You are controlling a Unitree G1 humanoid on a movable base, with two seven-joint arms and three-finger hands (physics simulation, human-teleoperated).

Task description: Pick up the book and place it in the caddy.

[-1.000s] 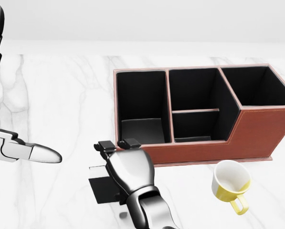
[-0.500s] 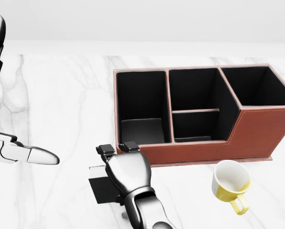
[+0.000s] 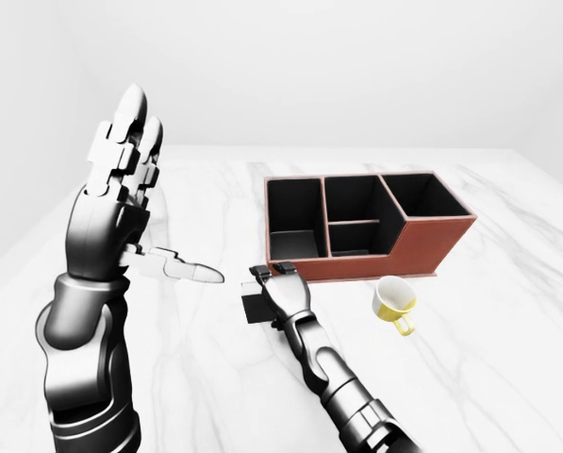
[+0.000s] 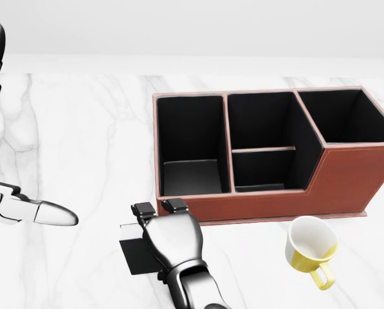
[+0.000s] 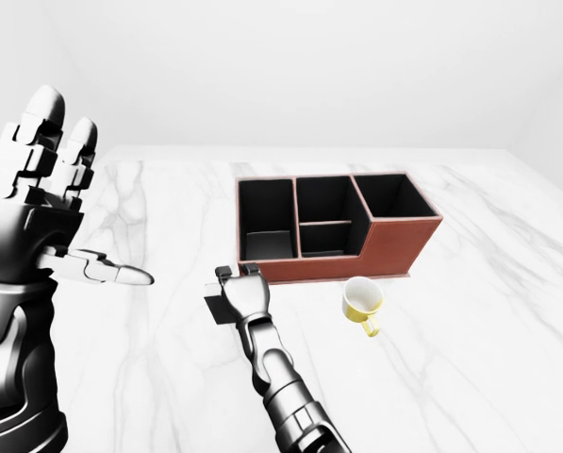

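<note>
**Bench inventory, left to right: book under the right robot hand, caddy unfilled**

Left robot hand (image 3: 121,203): raised upright at the left of the left-eye view, fingers spread and pointing up, thumb jutting sideways. Open, holding nothing, well clear of every item.

Bench (image 4: 82,129): white marble surface, carries all listed items.

Book (image 4: 135,254): thin, black, standing upright on the bench just below and left of the caddy's lower left corner in the head view. Only its left portion shows; the rest is hidden beneath the right robot hand.

Right robot hand (image 4: 169,235): lies palm down on top of the book, fingertips reaching its far edge near the caddy wall. Whether the fingers have closed around the book cannot be told from these views.

Caddy (image 4: 275,199): brown leather-look box with black lining, several compartments; the tall leftmost one sits nearest the book. No book is in it.

Cup (image 4: 310,248): white inside, yellow outside and handle, tipped on its side below the caddy's right half; not part of the task.

Handling note (judgement): the book looks light and stiff but smooth, and stands on edge, so it can be gripped from above. A pinch across one exposed edge seems the surest hold.
</note>
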